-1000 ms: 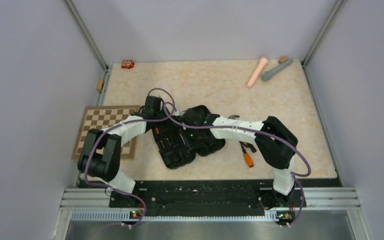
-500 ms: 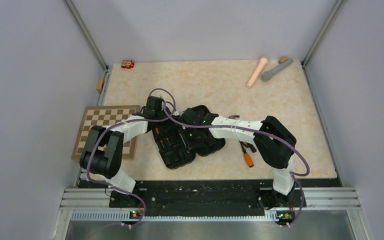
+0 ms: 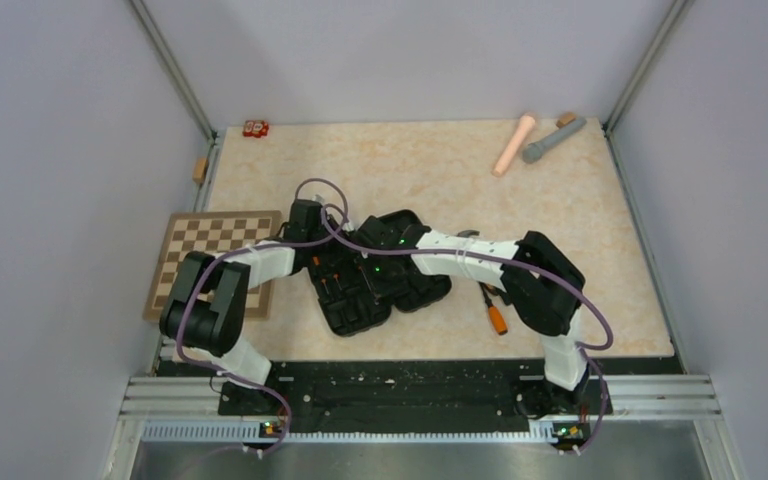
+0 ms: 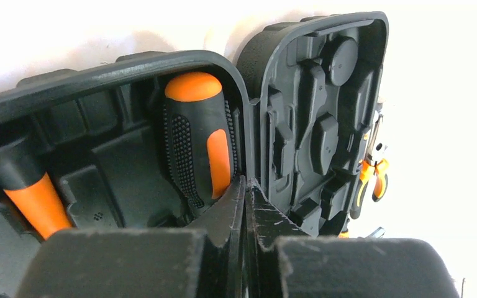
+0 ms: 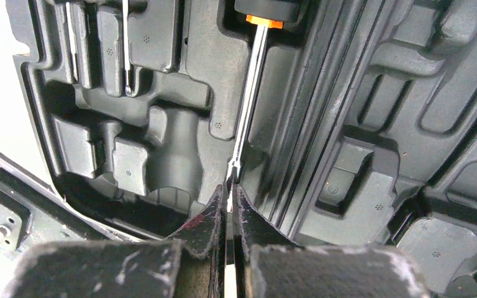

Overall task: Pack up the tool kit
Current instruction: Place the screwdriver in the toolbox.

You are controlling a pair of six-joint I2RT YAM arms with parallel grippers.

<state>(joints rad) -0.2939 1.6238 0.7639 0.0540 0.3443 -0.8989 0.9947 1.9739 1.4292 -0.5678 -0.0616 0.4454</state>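
Case (image 3: 355, 315) is lying open flat in the middle of the top view with both moulded halves facing up, so every slot can be reached from above. Left gripper (image 4: 245, 186) has its jaws pressed together with nothing between them. Its tips are parked right beside the fat screwdriver (image 4: 199, 136) in its slot, and my guess is it's nudging the handle down to seat it. Right gripper (image 5: 230, 192) is pinched closed too, right at the tip of the same screwdriver (image 5: 246, 99) lying in its groove. Can't tell if it's actually nipping the shaft.

Pliers (image 3: 495, 308) aren't packed yet; they're out on the table just right of the case.

Tabletop (image 3: 410, 180) is beige marbled laminate inside a plain grey-walled booth. There's a chessboard (image 3: 210, 255) at the left edge, plus a pink cylinder (image 3: 513, 145) and a grey cylinder (image 3: 552, 140) in the upper right.
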